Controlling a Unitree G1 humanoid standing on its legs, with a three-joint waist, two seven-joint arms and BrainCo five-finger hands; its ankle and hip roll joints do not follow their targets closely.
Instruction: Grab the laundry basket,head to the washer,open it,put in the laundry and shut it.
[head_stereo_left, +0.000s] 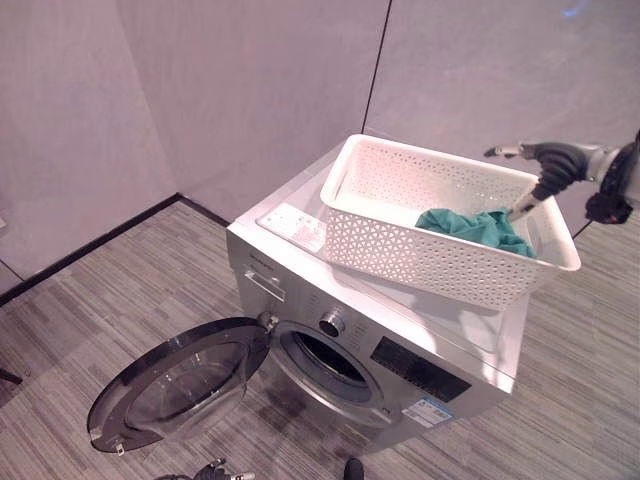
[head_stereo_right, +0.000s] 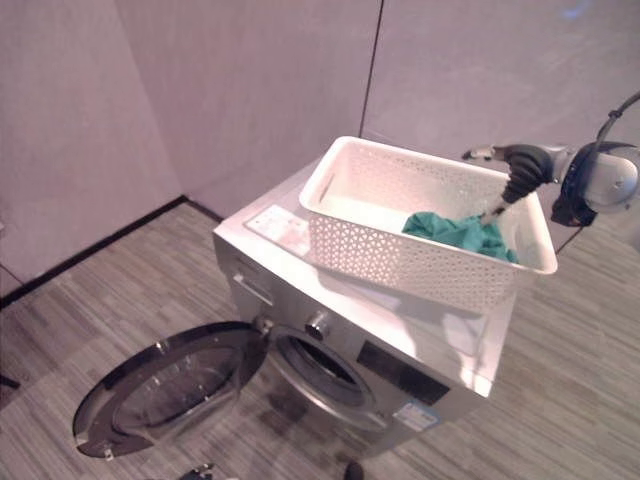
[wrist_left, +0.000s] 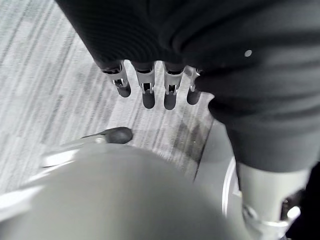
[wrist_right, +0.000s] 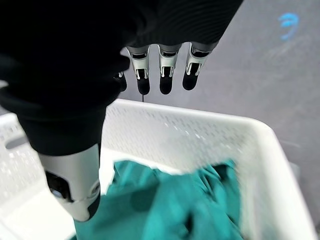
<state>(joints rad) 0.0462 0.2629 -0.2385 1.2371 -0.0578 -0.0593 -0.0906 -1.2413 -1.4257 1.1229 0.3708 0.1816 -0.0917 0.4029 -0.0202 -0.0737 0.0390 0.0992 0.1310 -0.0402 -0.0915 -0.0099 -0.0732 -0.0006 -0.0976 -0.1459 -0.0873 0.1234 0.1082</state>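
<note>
Pale panelled walls with a dark seam — grey striped plank floor, black skirting

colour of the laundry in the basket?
Teal green cloth, lying in the white basket; the right wrist view shows it best.

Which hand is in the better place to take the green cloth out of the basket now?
The right hand. It hangs open just above the green cloth in the white basket on the washer. The left hand is low, in front of the washer.
</note>
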